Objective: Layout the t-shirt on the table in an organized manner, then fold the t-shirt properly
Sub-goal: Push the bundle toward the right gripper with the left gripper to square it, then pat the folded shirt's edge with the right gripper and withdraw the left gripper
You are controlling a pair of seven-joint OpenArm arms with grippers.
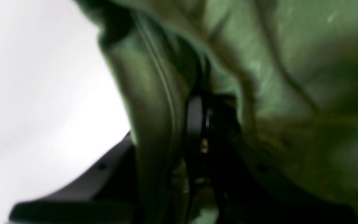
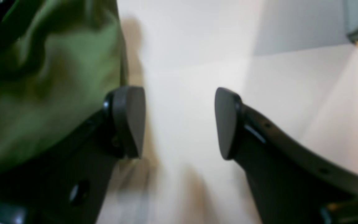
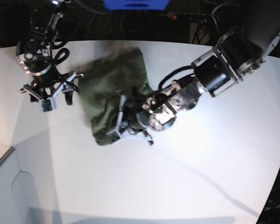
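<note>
Our left tool (image 3: 126, 119) pinches a fold of the t-shirt (image 3: 114, 88), which lies bunched mid-counter (image 3: 200, 177). Our right tool (image 2: 179, 123) stands wide and empty just beside the shirt's left edge. Pulling one-handed could, we judge, drag the whole heap instead of spreading it.

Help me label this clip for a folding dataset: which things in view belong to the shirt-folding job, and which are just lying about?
Part of the job:
- t-shirt, bunched up, not laid flat
- table
- left gripper, shut on the t-shirt
- right gripper, open, beside the cloth

Just lying about:
- blue object beyond the far edge
- power strip and cables behind the table
</note>
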